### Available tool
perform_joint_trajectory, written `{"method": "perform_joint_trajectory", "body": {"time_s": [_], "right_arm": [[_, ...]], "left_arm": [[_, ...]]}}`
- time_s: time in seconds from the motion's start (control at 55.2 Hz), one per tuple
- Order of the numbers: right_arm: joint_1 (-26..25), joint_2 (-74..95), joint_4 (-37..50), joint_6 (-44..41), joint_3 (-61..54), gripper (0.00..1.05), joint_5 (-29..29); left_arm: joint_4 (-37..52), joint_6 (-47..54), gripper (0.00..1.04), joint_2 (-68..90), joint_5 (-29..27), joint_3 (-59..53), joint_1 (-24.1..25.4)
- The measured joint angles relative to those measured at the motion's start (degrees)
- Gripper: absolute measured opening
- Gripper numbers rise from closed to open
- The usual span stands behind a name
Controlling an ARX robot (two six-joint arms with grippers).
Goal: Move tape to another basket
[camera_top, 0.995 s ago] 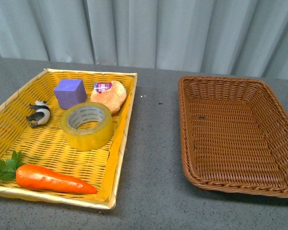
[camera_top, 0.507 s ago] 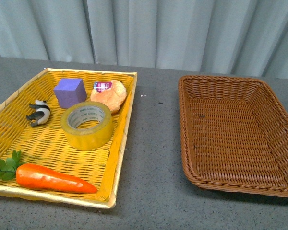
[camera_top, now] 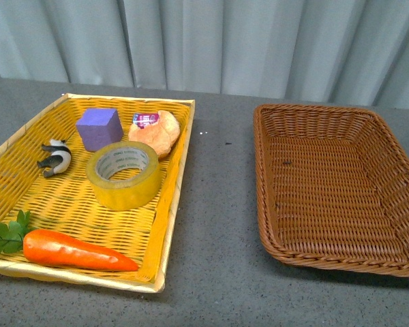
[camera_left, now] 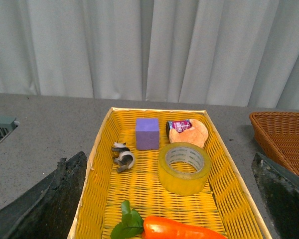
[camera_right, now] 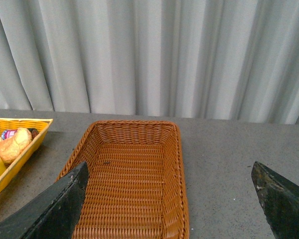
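Tape (camera_top: 125, 176) lay flat in the yellow tray (camera_top: 68, 201) at the left of the bench (camera_top: 218, 225), just near of the purple cube (camera_top: 99, 129). The basket (camera_top: 264, 177) stood well apart to the right. By my judgement you had not begun the pick. Your left claw (camera_left: 168, 155) and right claw (camera_right: 169, 164) were both spread wide, gripping nothing. The next move calls for the left claw to descend and pinch the roll's wall. Neither arm appeared in the front view. Both claws were cut off at the frame edges, and the core's print was illegible.

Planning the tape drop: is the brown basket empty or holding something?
Empty: the brown basket shows only bare weave inside, in front and right wrist views.
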Motion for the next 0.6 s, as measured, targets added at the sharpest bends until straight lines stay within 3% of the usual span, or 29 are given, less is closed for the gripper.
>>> {"method": "perform_joint_trajectory", "body": {"time_s": [0.308, 0.344, 0.38, 0.416, 0.471, 0.597], "right_arm": [[0.0, 0.0, 0.0, 0.0, 0.0, 0.96, 0.0], [0.0, 0.0, 0.0, 0.0, 0.0, 0.96, 0.0], [0.0, 0.0, 0.0, 0.0, 0.0, 0.96, 0.0], [0.0, 0.0, 0.0, 0.0, 0.0, 0.96, 0.0], [0.0, 0.0, 0.0, 0.0, 0.0, 0.96, 0.0], [0.0, 0.0, 0.0, 0.0, 0.0, 0.96, 0.0]], "left_arm": [[0.0, 0.0, 0.98, 0.0, 0.0, 0.0, 0.0], [-1.6, -0.9, 0.98, 0.9, -2.8, 0.4, -1.1], [-5.3, -3.1, 0.98, 3.9, -10.7, 1.9, -3.1], [-5.7, -4.4, 0.98, 7.4, -14.9, 2.6, -3.9], [-3.1, -5.1, 0.98, 13.4, -16.4, 3.0, -3.8], [13.0, -6.8, 0.98, 32.5, -10.6, 5.8, 0.2]]}}
